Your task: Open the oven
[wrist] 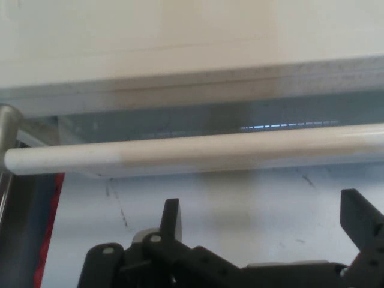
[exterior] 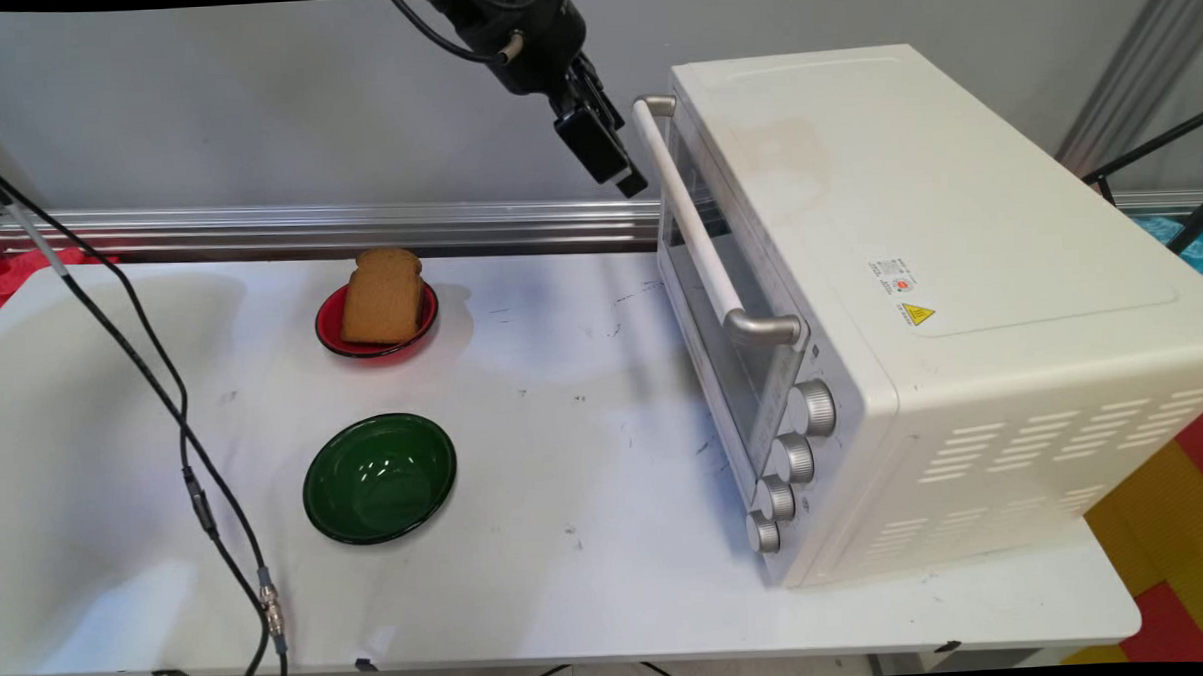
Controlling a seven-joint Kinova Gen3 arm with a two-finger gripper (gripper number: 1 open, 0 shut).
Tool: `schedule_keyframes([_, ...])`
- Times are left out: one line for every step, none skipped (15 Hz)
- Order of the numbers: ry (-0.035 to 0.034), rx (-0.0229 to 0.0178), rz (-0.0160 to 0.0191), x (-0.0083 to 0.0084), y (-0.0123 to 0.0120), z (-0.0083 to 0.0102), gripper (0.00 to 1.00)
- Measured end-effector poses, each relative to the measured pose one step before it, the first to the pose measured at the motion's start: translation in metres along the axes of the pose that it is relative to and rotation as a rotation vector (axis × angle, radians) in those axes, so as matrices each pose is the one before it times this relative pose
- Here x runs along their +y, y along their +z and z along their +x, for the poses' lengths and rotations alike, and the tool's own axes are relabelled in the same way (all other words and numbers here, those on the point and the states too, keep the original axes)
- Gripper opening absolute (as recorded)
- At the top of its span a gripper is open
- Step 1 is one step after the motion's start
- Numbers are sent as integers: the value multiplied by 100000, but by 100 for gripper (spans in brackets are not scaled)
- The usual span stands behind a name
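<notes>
White oven handle (wrist: 198,151) lies just beyond the gripper (wrist: 264,222), whose fingers are spread.

White tabletop (exterior: 590,579). Cream toaster oven (exterior: 960,295) at right, door shut, white bar handle (exterior: 687,220) across the door, four silver knobs (exterior: 791,461) down its front. Red bowl (exterior: 333,332) holding a leaning slice of toast (exterior: 382,298). Green bowl (exterior: 379,478), nearer, apart from the red one.
</notes>
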State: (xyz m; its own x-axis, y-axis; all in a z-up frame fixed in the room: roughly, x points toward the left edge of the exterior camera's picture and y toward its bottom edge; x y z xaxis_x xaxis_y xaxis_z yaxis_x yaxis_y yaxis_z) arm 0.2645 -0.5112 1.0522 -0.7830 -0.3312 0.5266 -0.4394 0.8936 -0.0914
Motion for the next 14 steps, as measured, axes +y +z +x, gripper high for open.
schedule_keyframes([-5, 145, -61, -88, 40, 15, 100])
schedule_keyframes([91, 240, -132, -131, 74, 46, 100])
schedule_keyframes([9, 157, -230, -104, 70, 19, 100])
schedule_keyframes([-41, 323, -485, -85, 101, 51, 100])
schedule_keyframes([-142, 471, -503, -70, 94, 72, 0])
schedule_keyframes([-551, 647, -635, -58, 105, 111, 0])
schedule_keyframes([-796, 802, -747, -101, 150, 141, 0])
schedule_keyframes([-675, 656, -649, -74, 115, 110, 0])
schedule_keyframes([-380, 456, -522, -54, 99, 97, 0])
schedule_keyframes([-530, 644, -793, -67, 136, 135, 0])
schedule_keyframes([-368, 502, -535, -48, 78, 91, 0])
schedule_keyframes([-511, 744, -953, -69, 145, 159, 0])
schedule_keyframes([-310, 567, -832, -53, 146, 130, 0])
schedule_keyframes([-338, 422, -787, -84, 195, 77, 0])
